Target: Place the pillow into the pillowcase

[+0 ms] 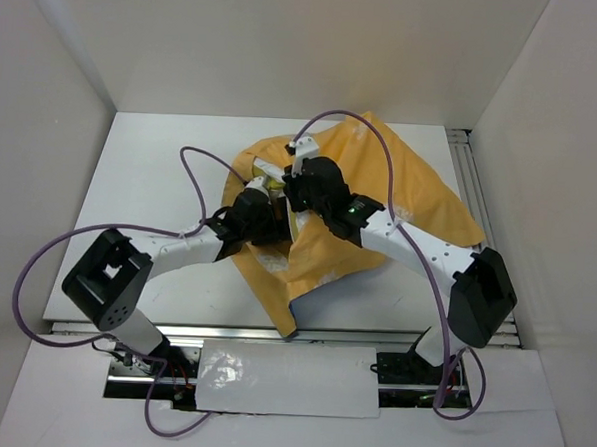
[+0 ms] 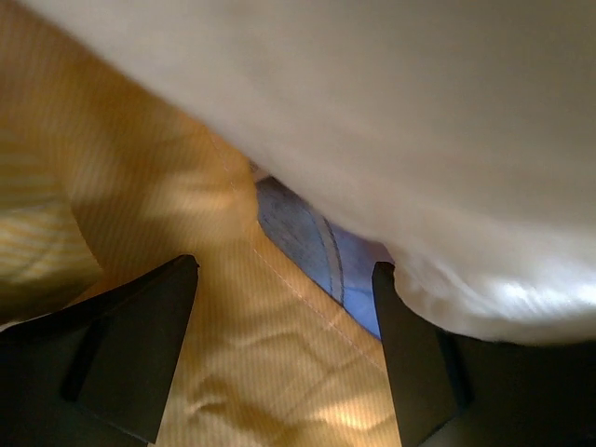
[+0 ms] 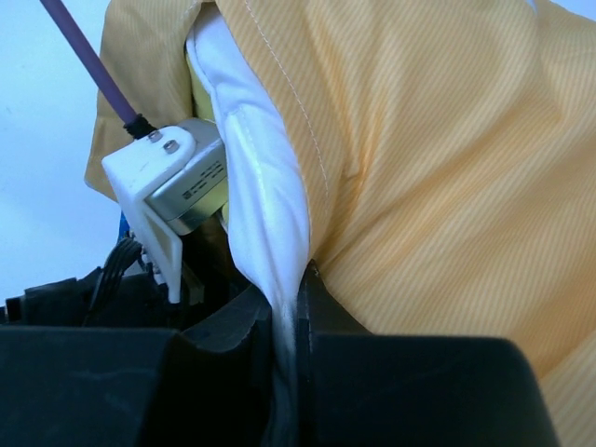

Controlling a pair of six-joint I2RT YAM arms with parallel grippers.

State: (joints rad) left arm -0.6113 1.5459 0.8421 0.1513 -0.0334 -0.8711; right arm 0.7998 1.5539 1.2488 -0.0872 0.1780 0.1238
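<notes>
Now right gripper [image 3: 291, 289] pinches pillow [image 3: 265, 186]; left gripper [image 2: 284, 270] gapes (inside pillowcase [image 2: 140, 168]).

Background only: table, walls, rails, cover sheet.
A white table [image 1: 151, 176] is enclosed by plain white walls [image 1: 287, 53]. A metal rail [image 1: 469, 182] is seen along its right edge and a second rail [image 1: 243, 334] along the near edge, where a glossy white sheet [image 1: 290, 378] is laid.

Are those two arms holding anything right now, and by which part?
The right gripper has its jaws pinched on a white fold along the edge of the pillow. The left gripper is open, holding nothing.
</notes>
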